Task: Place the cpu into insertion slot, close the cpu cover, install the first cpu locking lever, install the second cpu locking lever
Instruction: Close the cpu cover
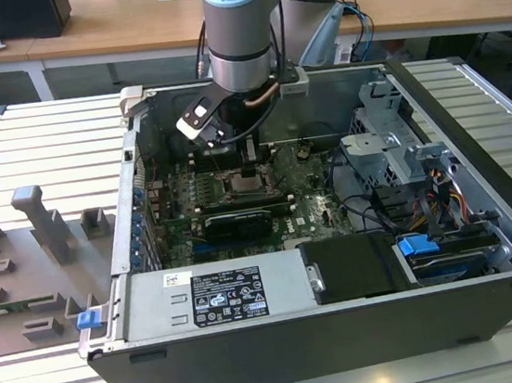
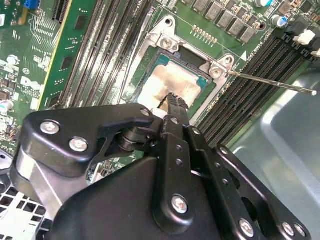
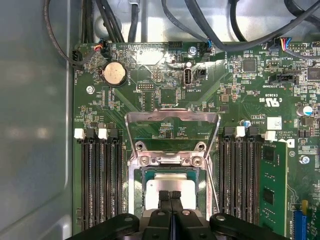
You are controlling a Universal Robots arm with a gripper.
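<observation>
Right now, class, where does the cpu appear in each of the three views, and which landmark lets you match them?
Exterior view: inside the insertion slot, under the gripper, too small to pick out.
Second wrist view: the cpu is the pale square just past the gripper's shut tips.
First wrist view: the cpu lies between the raised cpu cover and the gripper.
Shared landmark: the gripper, tips at the cpu.
</observation>
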